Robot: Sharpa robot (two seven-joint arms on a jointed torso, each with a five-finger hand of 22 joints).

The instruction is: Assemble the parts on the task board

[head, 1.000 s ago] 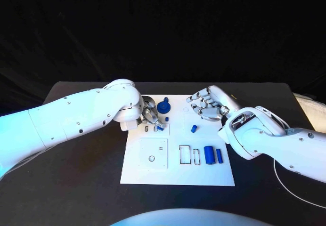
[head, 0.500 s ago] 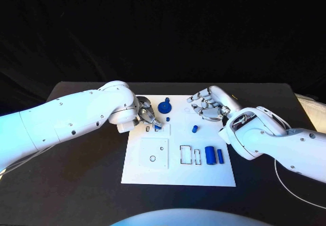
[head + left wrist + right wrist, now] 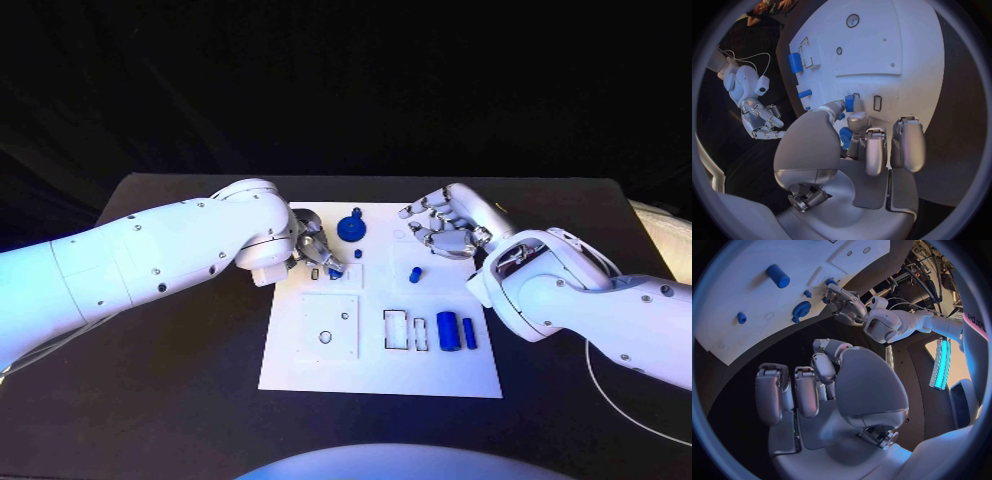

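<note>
The white task board (image 3: 433, 375) lies in the middle of the black table. My left hand (image 3: 310, 251) hovers low over the board's far left part and pinches a small blue piece (image 3: 335, 268) between thumb and fingers; the same blue piece (image 3: 849, 103) sits at the fingertips beside a small rectangular slot (image 3: 877, 102). My right hand (image 3: 444, 226) hangs over the board's far right corner, its fingers curled in with nothing in them, as in the right wrist view (image 3: 811, 390). A blue gear (image 3: 351, 228) stands just beyond my left hand.
On the board lie a small blue peg (image 3: 358, 253), a short blue cylinder (image 3: 414, 273), and a thick blue cylinder (image 3: 447, 329) beside a thin one (image 3: 469, 332) near rectangular slots (image 3: 394, 328). A raised white square plate (image 3: 329, 326) sits at the left.
My left arm has swung slightly, while its hand stays over the board's far left part with the blue piece. The right hand has not moved.
</note>
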